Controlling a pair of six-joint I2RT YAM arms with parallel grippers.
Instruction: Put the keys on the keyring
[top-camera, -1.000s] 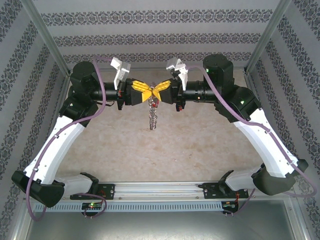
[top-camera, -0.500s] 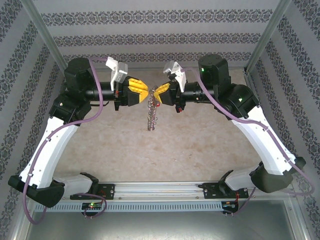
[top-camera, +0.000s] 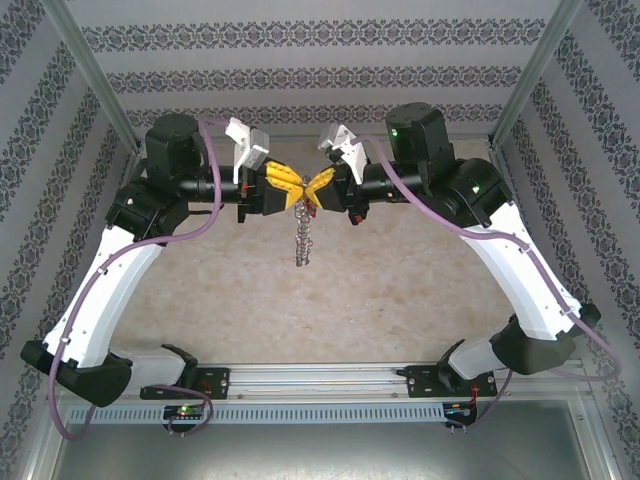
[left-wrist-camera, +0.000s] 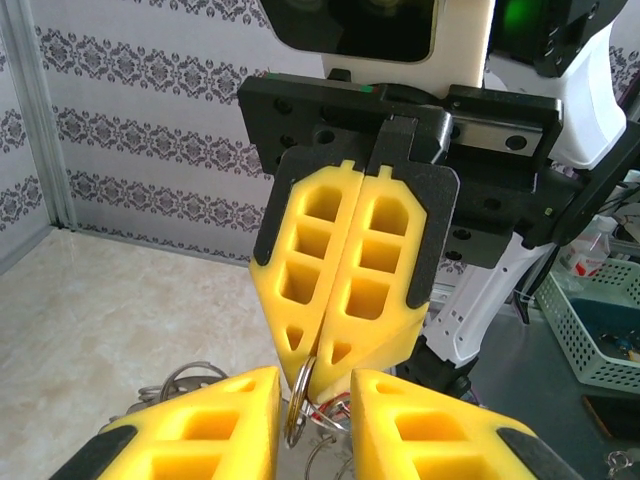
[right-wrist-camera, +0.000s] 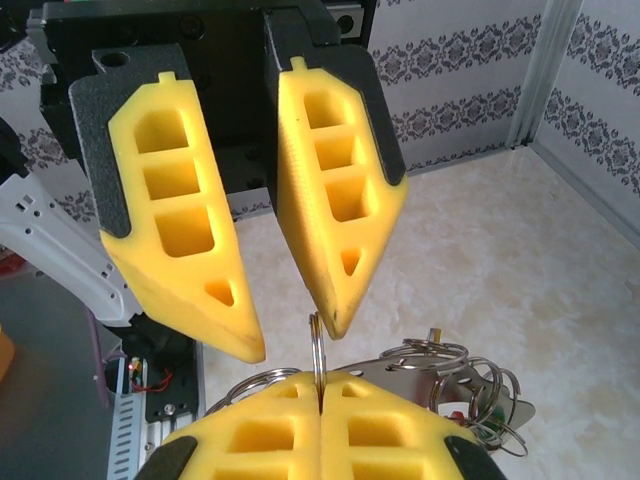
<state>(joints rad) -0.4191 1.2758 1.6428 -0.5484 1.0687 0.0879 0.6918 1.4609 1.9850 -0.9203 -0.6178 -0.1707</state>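
From above, both my arms reach inward over the worktop (top-camera: 420, 300), left tool (top-camera: 297, 190) and right tool (top-camera: 312, 191) tip to tip, the keyring (top-camera: 304, 236) dangling beneath. Left wrist: my left tool stands spread, a ring in the gap. Right wrist: my right tool pinches that ring

- Walls (top-camera: 320, 60): pale paper with dark ornate bands, on the left, far and right sides.
- Tabletop (top-camera: 380, 300): beige, marbled, evenly lit.
- Metal posts (top-camera: 95, 75) at far corners.
- Rail (top-camera: 320, 378) along near edge.
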